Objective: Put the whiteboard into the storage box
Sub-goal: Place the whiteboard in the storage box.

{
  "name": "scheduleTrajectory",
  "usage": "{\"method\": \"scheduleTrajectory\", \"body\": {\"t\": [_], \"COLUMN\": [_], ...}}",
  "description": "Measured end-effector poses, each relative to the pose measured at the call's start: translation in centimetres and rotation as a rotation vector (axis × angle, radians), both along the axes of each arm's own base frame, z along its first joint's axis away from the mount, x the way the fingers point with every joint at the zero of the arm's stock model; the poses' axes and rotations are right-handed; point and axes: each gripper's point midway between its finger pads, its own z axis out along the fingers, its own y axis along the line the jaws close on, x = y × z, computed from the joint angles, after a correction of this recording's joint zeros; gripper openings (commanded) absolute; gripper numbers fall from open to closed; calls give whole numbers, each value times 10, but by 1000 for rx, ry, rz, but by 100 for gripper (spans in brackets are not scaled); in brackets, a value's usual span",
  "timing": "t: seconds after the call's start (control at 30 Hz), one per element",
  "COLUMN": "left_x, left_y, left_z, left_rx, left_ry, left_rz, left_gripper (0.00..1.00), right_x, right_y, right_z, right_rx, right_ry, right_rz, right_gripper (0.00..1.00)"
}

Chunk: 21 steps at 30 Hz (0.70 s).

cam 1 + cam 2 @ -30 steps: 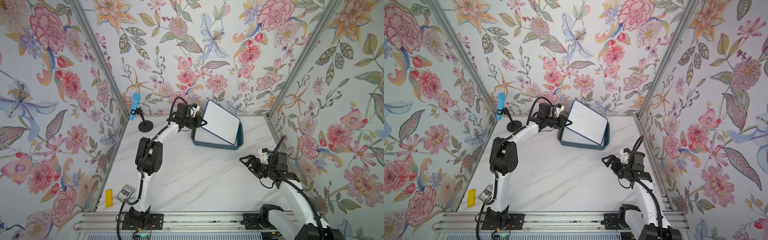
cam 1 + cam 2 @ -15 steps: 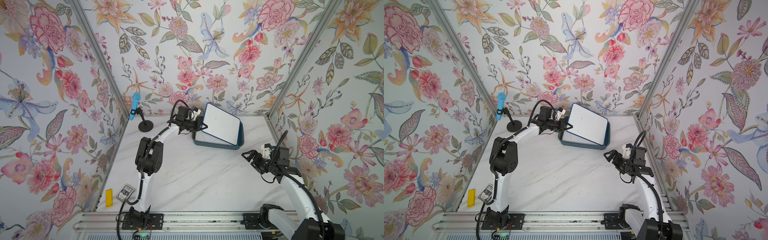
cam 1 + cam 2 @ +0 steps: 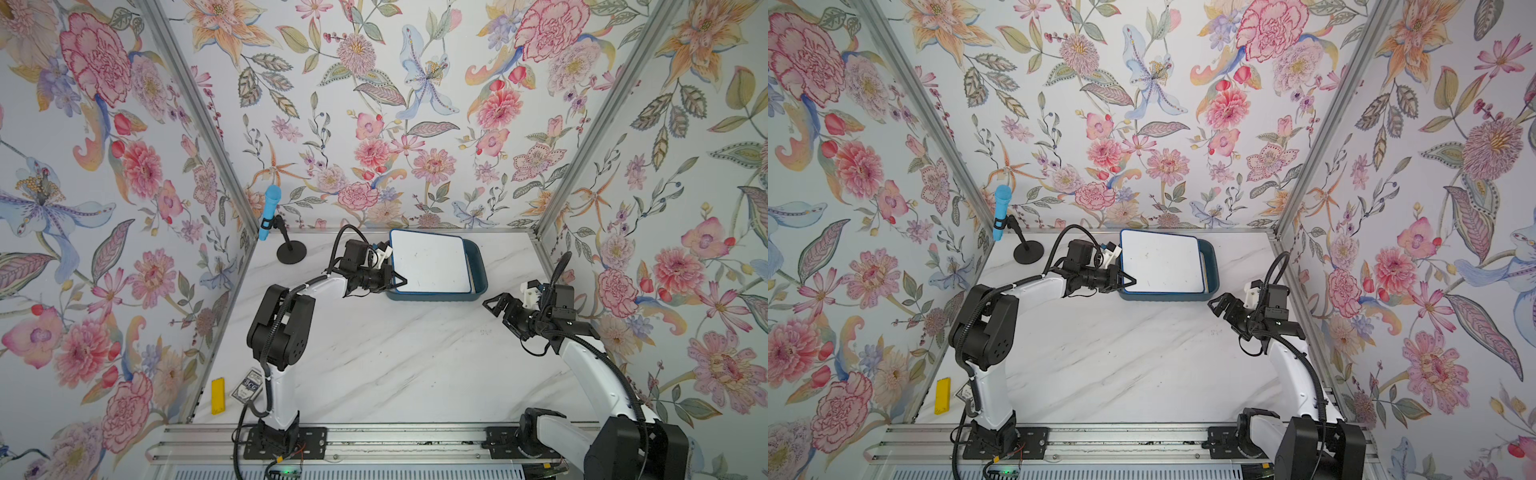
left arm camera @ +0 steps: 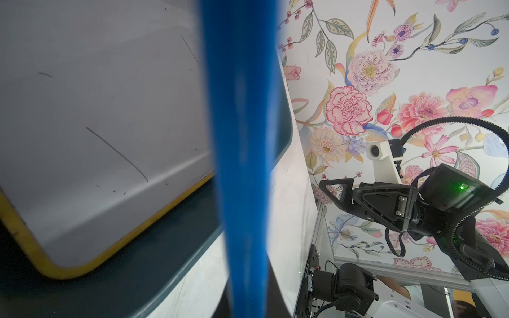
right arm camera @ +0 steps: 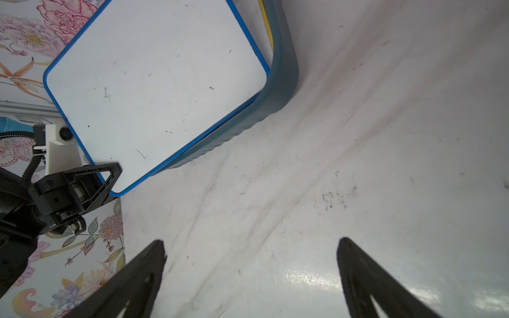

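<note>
The left tool (image 3: 400, 279) is pinched narrow on the near left corner of the blue-framed whiteboard (image 3: 430, 262), which it holds tilted over the storage box (image 3: 478, 270). The board's right edge looks to sit down inside the box, just beside the right wall, while the gripped corner is raised and overhangs the left rim. A yellow-framed whiteboard (image 4: 82, 132) already lies flat in the box beneath it.

The step in hand is the lay-down. To do it well, I judge the board needs a small slide toward the right wall, so its left edge clears the rim. The corner can then come down slowly until the board rests flat on the yellow-framed one. Only then should the grip let go, or the board may wedge on the rim.

The right tool (image 5: 251, 241) hangs wide and empty above the bare tabletop (image 3: 395, 353), near the box's front right corner, and is best held clear.
</note>
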Motion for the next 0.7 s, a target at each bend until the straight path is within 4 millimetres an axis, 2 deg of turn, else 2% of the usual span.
{"method": "scheduleTrajectory", "body": {"t": [0.37,0.47,0.7], "left_x": [-6,-3,7], "left_y": [12,9,1], "left_z": [5,9,5], "left_rx": [19,25,10], "left_ry": [-6,-4,28], "left_rz": [-42,-63,-97], "left_gripper": [0,0,0], "right_x": [0,0,4], "right_y": [0,1,1], "right_z": [-1,-6,-22], "right_rx": [-15,-24,-31], "right_ry": [-3,9,60], "right_rz": [7,12,16], "right_gripper": [97,97,97]}}
